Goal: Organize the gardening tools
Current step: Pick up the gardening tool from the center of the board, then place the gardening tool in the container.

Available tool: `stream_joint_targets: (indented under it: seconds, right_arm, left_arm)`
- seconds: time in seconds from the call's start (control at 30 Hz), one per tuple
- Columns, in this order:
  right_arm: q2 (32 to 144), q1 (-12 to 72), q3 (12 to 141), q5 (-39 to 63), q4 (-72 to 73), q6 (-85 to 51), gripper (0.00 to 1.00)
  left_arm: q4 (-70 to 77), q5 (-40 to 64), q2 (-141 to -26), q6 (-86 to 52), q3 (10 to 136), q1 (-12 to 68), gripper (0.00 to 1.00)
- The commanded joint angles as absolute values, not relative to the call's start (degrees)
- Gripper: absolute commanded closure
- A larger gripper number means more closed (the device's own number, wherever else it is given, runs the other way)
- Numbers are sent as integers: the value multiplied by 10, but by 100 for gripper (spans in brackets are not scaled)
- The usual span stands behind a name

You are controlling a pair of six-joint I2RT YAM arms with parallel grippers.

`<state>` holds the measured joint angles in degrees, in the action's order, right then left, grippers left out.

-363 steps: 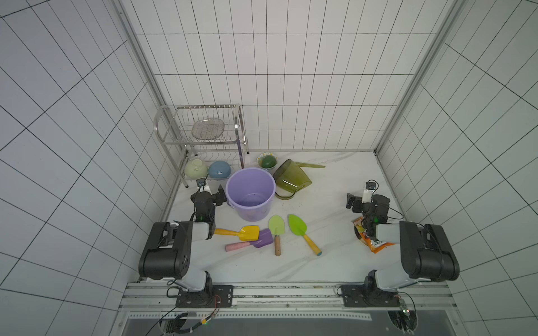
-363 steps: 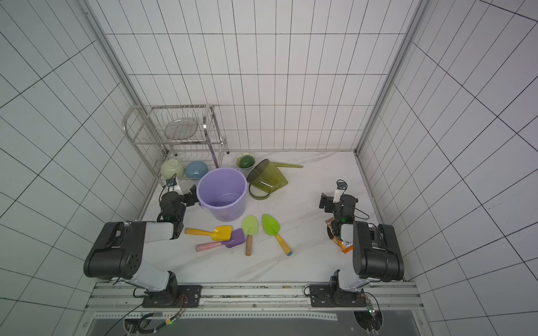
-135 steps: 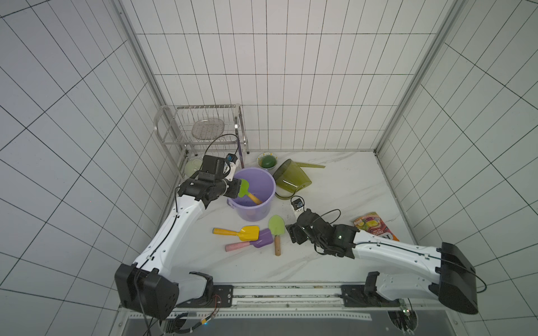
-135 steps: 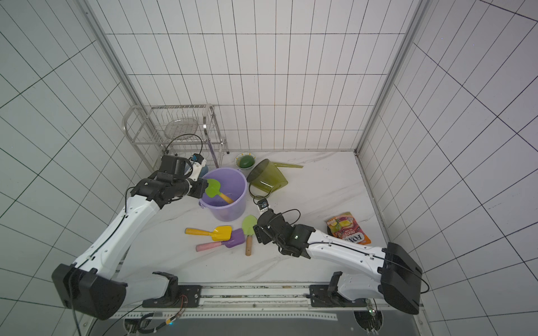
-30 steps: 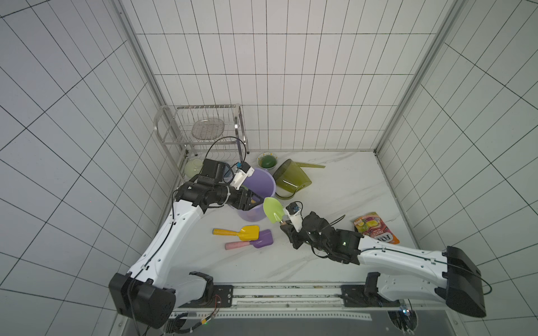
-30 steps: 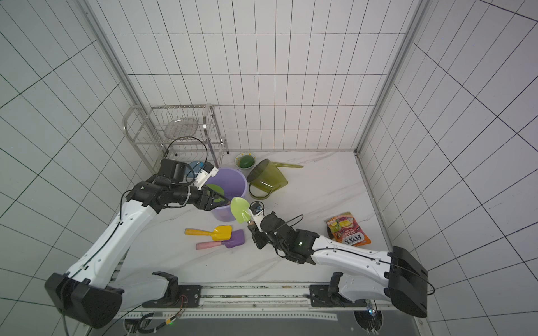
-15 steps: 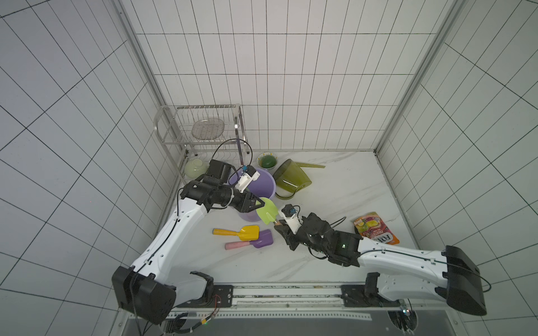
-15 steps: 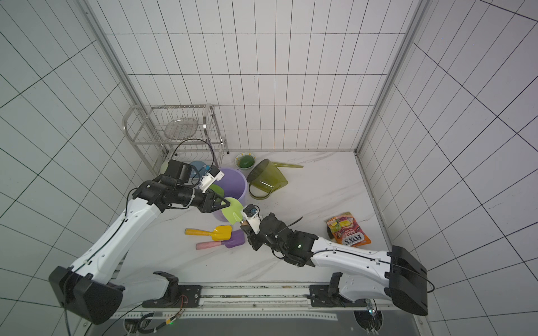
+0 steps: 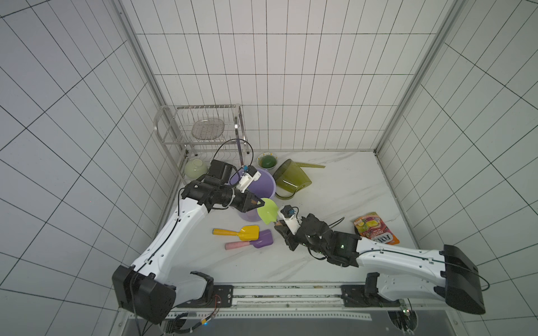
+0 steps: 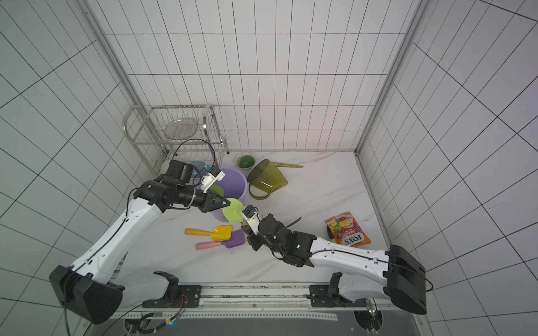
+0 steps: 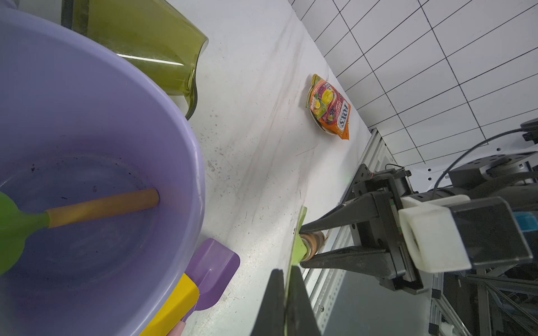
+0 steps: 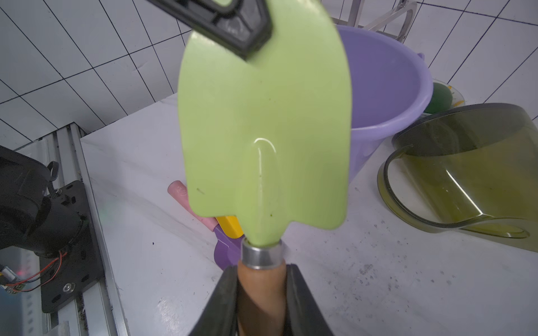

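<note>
We see the pale-green spade held off the surface just left of the middle in both top views. It hangs in front of the purple bucket, with 2 sets of fingers on it at once. The left fingers, at the bottom edge of the left wrist view, are pressed together on the tip of the blade. The blade shows edge-on as a thin green line between them. In the right wrist view the same tip sits under a black finger at the top of the frame. The right fingers, at the bottom of that frame, stand narrow. They lie against both sides of the wooden handle, just below its metal collar, and hold the spade by it. The blade rises from them, flat face to the camera, filling the middle of the frame.

The bright-green trowel lies inside the bucket at the left of the left wrist view, its yellow handle reaching toward the wall. The yellow scoop and the purple scoop lie overlapping on the surface, below the spade in a top view. The pink handle points left. The olive watering can sits just right of the bucket.

At the right of a top view a snack packet lies flat. Its label reads "FOX'S" in white letters, and the smaller word above looks like "FRUITS".
</note>
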<state>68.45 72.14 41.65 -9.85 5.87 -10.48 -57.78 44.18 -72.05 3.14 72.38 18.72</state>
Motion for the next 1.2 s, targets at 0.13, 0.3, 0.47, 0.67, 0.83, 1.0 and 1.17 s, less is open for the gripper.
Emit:
stream_joint_targets:
  seconds: [0.13,0.3,0.47,0.67,0.83,1.0,1.17]
  right_arm:
    - [655,726,450,-118,18,-149,45]
    - [626,724,442,-140,7,-164,34]
    - [609,719,431,-177,1,-178,30]
    - [603,717,420,-198,0,-194,29]
    - [605,716,414,-210,0,-210,29]
    - [612,715,410,-215,0,-222,29]
    - [622,715,406,-218,-5,-234,29]
  left_arm:
    - [-574,347,-706,48,788,171,100]
    - [-590,352,-707,41,842,124,100]
    - [-580,339,-697,19,884,79,100]
    - [-542,279,-680,-12,900,69,100]
    - [-507,222,-679,-45,879,70,100]
    - [-484,188,-692,-57,839,80,100]
    - [-458,138,-711,-48,784,117,100]
